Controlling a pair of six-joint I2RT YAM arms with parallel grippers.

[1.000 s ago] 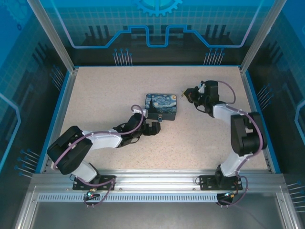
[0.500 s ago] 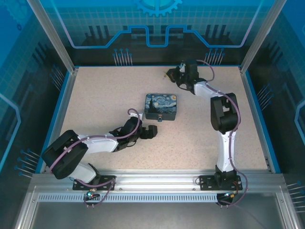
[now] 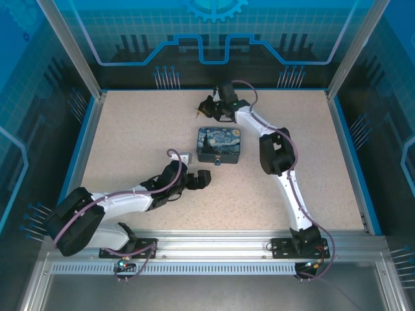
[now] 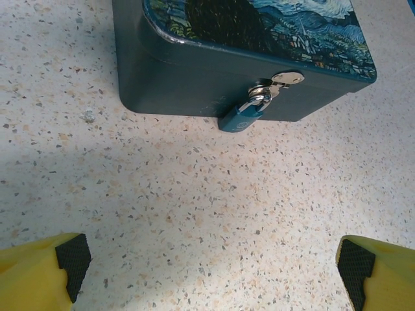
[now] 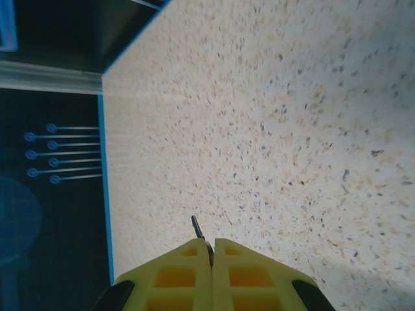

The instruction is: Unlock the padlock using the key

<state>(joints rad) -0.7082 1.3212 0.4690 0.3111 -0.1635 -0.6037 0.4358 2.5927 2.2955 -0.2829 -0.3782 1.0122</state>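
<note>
Right wrist shows your right hand (image 5: pixel 212 245) clamped shut on the key (image 5: pixel 197 228), tiny, stiff and probably slippy, so pinch its head firmly.

A painted tin (image 3: pixel 220 144) sits mid-table, the padlock (image 3: pixel 218 162) on its near side. The left gripper (image 3: pixel 196 172), jaws wide, lies just near-left of the padlock. The right gripper (image 3: pixel 202 111), closed, is beyond the tin's far edge.
</note>
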